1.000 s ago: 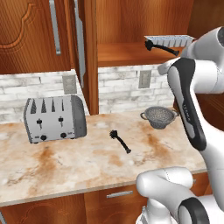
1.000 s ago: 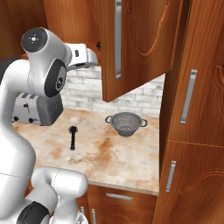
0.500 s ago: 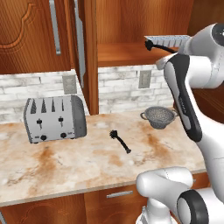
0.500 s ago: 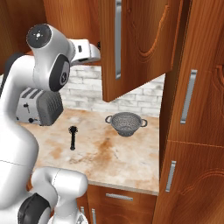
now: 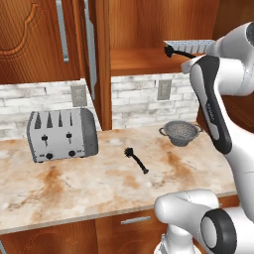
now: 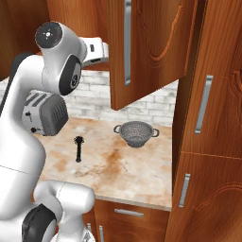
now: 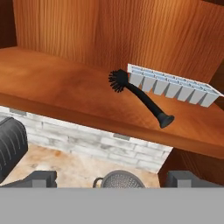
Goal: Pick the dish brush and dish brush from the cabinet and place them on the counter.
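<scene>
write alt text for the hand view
A black dish brush lies on the cabinet shelf beside a grey ice-cube tray, with the open gripper pointed at it. Below are a colander and counter.

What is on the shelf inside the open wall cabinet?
On the wooden shelf lie a black dish brush and, right behind it, a grey ice-cube tray. The brush's head is near the tray's end. Whether they touch cannot be told. The tray's far side is hidden.

Arm (image 5: 213, 104) raised high, jaws spread wide, empty.
</scene>
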### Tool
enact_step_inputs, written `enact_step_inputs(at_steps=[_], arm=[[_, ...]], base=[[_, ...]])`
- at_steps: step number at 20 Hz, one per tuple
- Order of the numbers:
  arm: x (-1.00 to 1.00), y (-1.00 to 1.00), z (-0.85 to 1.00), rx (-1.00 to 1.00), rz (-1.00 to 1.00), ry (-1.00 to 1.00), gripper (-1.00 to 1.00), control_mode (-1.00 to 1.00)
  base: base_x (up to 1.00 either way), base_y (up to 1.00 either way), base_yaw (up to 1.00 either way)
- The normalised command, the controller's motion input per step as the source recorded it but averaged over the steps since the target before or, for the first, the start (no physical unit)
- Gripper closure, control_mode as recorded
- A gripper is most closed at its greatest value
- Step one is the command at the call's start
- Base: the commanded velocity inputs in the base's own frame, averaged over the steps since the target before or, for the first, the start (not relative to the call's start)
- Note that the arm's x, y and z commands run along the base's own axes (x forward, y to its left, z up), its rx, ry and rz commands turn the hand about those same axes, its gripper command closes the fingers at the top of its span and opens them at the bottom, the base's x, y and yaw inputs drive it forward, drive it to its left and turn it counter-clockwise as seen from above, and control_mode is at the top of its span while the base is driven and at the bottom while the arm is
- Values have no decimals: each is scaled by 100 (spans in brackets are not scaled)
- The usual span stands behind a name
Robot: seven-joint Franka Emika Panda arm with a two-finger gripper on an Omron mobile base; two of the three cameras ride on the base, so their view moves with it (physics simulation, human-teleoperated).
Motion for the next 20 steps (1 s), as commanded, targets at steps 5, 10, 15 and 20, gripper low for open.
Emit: enact_step_inputs(at_steps=[5,10,15,20], arm=[[13,-12,6,0,0,0,-100,-100],[19,-13,12,0,0,0,-100,-100],[31,-12,3,0,0,0,-100,-100],[37,-10,0,0,2,1,-100,-100]], base=[[0,0,0],[0,0,0],[0,0,0],[0,0,0]])
